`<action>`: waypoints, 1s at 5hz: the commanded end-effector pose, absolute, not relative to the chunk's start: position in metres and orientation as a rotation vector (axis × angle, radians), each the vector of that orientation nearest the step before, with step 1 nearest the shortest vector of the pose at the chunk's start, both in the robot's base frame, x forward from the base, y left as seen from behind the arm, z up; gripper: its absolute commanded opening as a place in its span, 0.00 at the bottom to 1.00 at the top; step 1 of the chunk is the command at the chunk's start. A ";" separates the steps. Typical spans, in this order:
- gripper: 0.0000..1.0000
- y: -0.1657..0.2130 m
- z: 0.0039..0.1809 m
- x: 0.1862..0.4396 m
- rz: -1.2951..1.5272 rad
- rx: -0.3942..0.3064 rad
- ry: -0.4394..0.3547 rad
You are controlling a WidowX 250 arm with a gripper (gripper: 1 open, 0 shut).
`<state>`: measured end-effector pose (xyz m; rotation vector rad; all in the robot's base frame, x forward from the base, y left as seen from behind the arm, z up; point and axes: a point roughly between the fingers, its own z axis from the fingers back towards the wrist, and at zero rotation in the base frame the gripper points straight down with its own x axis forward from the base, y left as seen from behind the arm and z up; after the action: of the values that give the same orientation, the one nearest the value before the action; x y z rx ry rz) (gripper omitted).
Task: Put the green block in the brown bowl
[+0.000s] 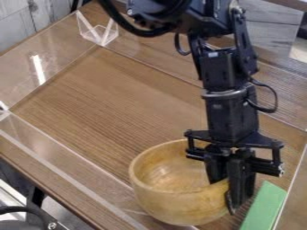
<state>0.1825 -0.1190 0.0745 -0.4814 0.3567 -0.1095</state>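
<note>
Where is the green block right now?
In the camera view the green block sits at the bottom right corner of the table, just right of the brown bowl, with the shut gripper right at its left edge.

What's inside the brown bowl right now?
The brown bowl shows only bare wood grain inside; no block is in it. The gripper hides its right inner wall. The green block sits outside, by the bowl's right rim.
</note>
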 end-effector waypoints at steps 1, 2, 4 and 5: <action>0.00 -0.109 0.066 0.176 -0.090 -0.471 0.403; 0.00 -0.108 0.066 0.175 -0.092 -0.474 0.414; 0.00 -0.107 0.065 0.172 -0.096 -0.480 0.437; 0.00 -0.107 0.066 0.170 -0.098 -0.483 0.450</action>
<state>0.1788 -0.1145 0.0760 -0.4961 0.3927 -0.1268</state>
